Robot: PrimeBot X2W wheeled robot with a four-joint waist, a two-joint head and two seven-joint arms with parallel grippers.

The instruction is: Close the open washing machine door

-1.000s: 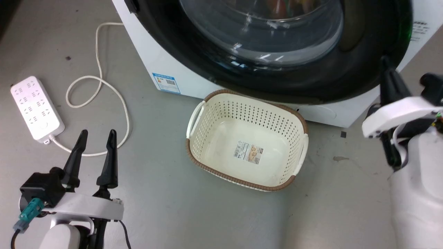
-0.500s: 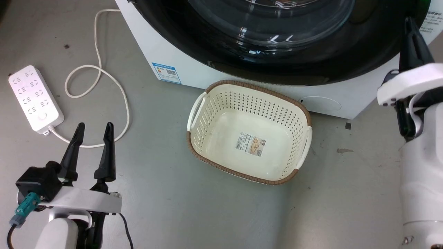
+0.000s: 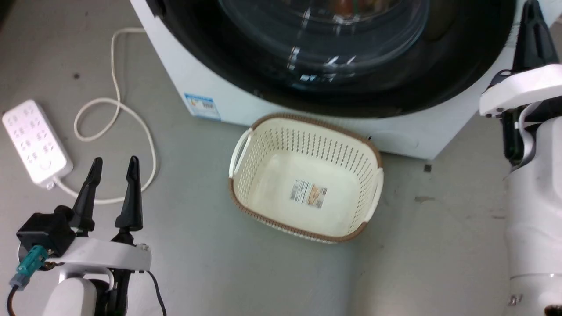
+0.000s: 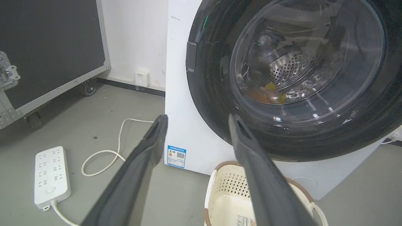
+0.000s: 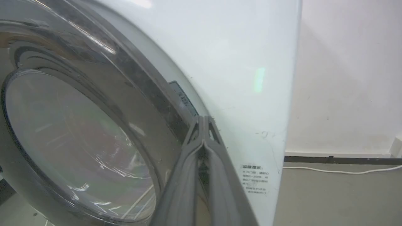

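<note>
The white washing machine [image 3: 206, 83] stands at the top of the head view. Its washing machine door [image 3: 246, 57], a wide glossy black rim around bulging clear glass, lies close against the front; I cannot tell whether it is latched. My right gripper [image 3: 533, 17] is shut with nothing in it, fingers pointing up beside the door's right rim. In the right wrist view the right gripper [image 5: 204, 118] has its tips at the edge of the door [image 5: 78, 131], by the machine's white panel [image 5: 238, 62]. My left gripper [image 3: 113, 164] hangs open over the floor, well short of the door [image 4: 213, 94].
A cream perforated basket [image 3: 371, 153] with a brown rim sits on the floor right before the machine. A white power strip [image 3: 33, 140] and its looped cable [image 3: 131, 114] lie at the left. A black wheeled case [image 4: 47, 47] stands by the wall.
The head camera has shifted. My right gripper, still shut, has risen from the door's lower right rim to beside its right edge. The left gripper stays open in place.
</note>
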